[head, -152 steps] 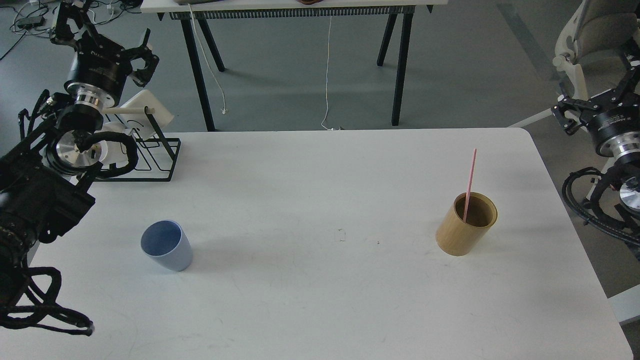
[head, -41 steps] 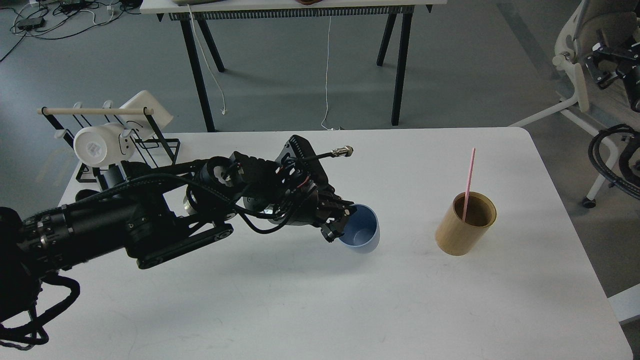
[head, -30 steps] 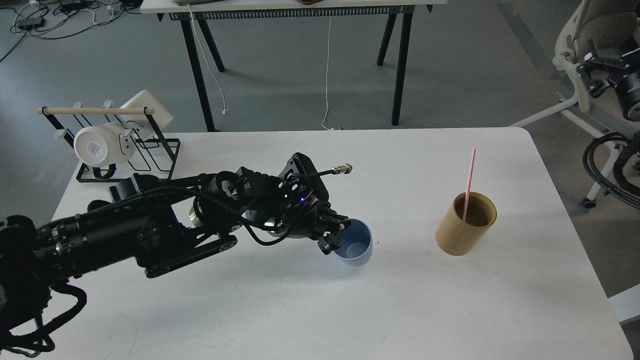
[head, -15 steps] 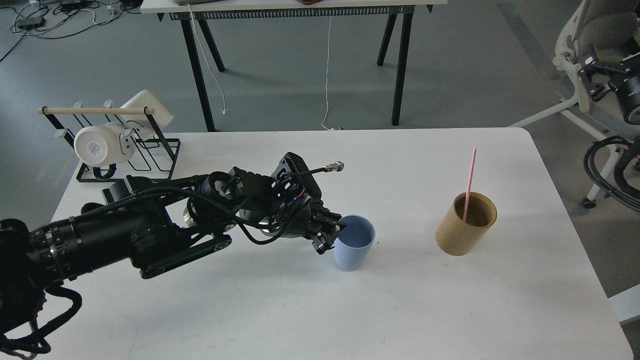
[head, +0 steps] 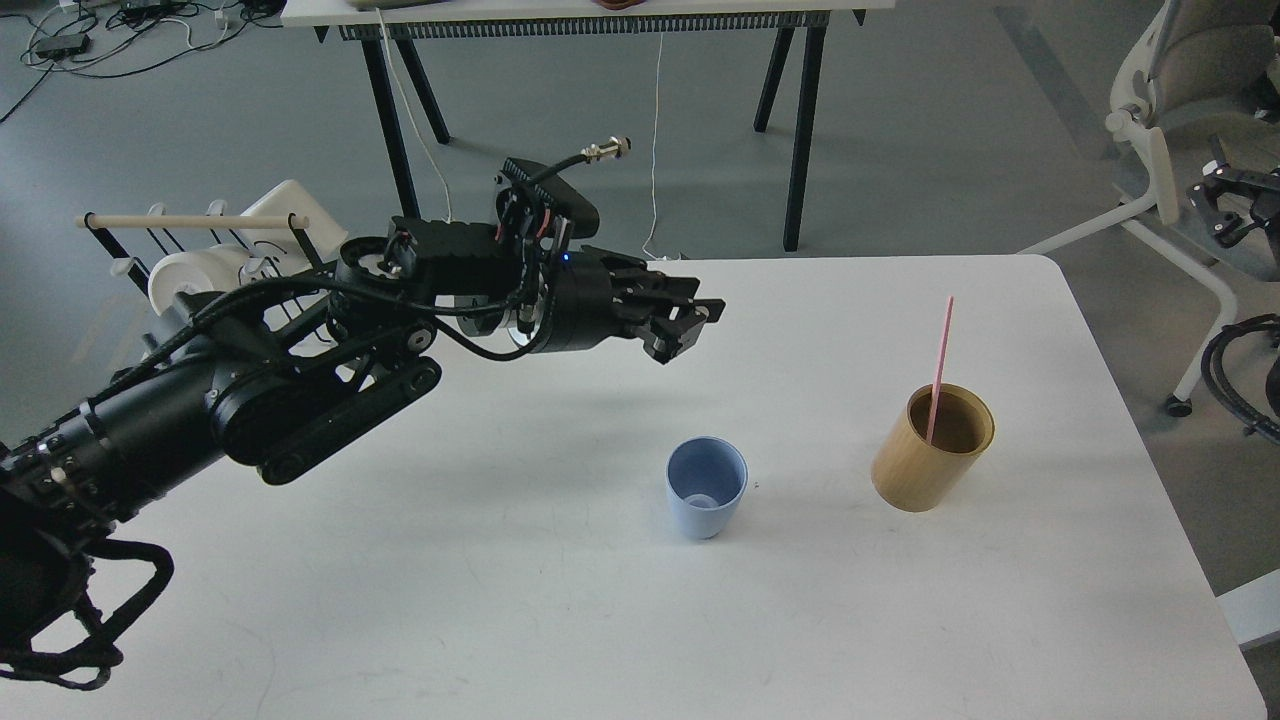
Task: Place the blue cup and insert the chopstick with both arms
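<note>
The blue cup [head: 707, 488] stands upright and alone on the white table [head: 500, 600], a little right of centre. The pink chopstick [head: 941, 350] leans upright inside a tan bamboo-coloured cylinder [head: 930, 462] to the cup's right. My left gripper [head: 692, 326] hangs in the air above and behind the cup, well clear of it, with its fingers apart and nothing in them. My right gripper [head: 1238, 195] is off the table at the far right edge of the view, small, dark and partly cut off.
A black wire rack [head: 300, 265] with a pale wooden rod and a white mug [head: 185, 282] stands at the table's back left, partly behind my left arm. A chair [head: 1160, 170] stands on the floor at the right. A black-legged table [head: 600, 20] stands behind.
</note>
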